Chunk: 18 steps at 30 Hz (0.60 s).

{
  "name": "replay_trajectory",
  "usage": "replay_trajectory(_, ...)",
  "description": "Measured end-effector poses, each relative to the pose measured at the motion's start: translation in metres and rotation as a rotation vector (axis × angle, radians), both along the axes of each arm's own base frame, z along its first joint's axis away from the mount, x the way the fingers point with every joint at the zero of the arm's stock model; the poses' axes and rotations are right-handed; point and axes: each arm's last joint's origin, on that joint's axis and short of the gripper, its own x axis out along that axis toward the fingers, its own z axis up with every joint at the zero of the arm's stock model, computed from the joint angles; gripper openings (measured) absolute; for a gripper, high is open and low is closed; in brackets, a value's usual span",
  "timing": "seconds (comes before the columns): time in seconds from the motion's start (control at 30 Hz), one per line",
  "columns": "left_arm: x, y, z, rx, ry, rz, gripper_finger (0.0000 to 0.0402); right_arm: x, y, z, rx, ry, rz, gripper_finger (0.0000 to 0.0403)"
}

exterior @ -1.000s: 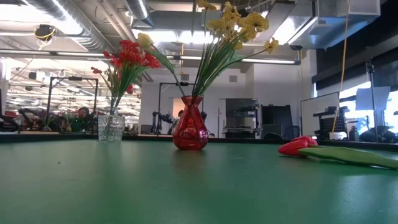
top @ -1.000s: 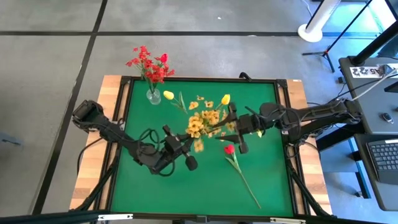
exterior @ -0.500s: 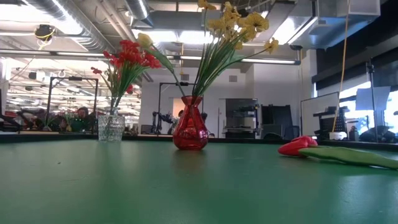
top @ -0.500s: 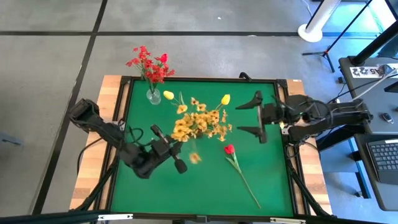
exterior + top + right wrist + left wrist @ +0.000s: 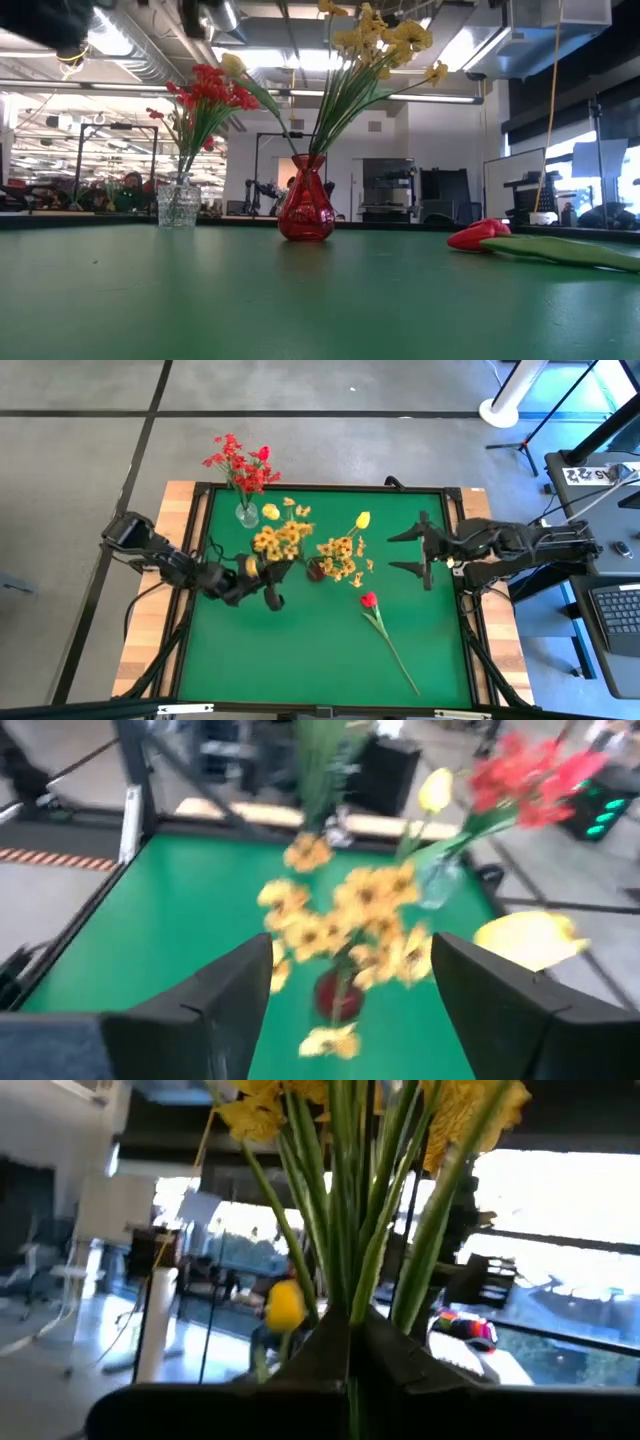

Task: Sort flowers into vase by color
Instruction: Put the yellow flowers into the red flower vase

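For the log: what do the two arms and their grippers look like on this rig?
Both arms are dark, near-black, built of chunky jointed segments. The left arm trails thin black cables over the wooden table edge. The left gripper has two dark fingers. The right gripper ends in two flat, tapered dark fingers that look matte. No markings or labels are readable.

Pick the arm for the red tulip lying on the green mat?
Right, probably. The open right gripper hangs empty near the red tulip; the left gripper sits farther off, seemingly clamping a yellow spray.
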Motion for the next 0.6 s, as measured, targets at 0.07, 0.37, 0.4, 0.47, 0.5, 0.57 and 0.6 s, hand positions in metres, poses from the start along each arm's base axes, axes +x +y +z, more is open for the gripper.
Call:
replay_trajectory(0.07, 0.001, 0.008, -0.007, -0.020, 0.001, -0.010, 0.0000, 0.003, 0.002, -0.012, 0.014, 0.002, 0.039, 0.0266)
replay_trajectory(0.37, 0.013, 0.030, -0.023, 0.005, 0.112, 0.040, 0.0000, 0.001, 0.001, -0.048, 0.051, -0.017, 0.002, 0.0253)
replay_trajectory(0.4, 0.014, 0.032, -0.024, 0.005, 0.124, 0.047, 0.0000, 0.000, 0.000, -0.049, 0.058, -0.024, -0.002, 0.0253)
replay_trajectory(0.47, 0.015, 0.036, -0.026, 0.004, 0.142, 0.059, 0.0000, -0.001, 0.000, -0.053, 0.064, -0.028, -0.010, 0.0253)
replay_trajectory(0.5, 0.016, 0.038, -0.027, 0.003, 0.153, 0.066, 0.0000, -0.002, 0.000, -0.056, 0.066, -0.021, -0.011, 0.0253)
replay_trajectory(0.57, 0.017, 0.043, -0.029, -0.001, 0.170, 0.083, 0.0000, -0.001, 0.000, -0.060, 0.080, -0.031, -0.014, 0.0253)
replay_trajectory(0.6, 0.018, 0.045, -0.030, -0.003, 0.176, 0.090, 0.0000, -0.001, 0.000, -0.062, 0.081, -0.024, -0.015, 0.0253)
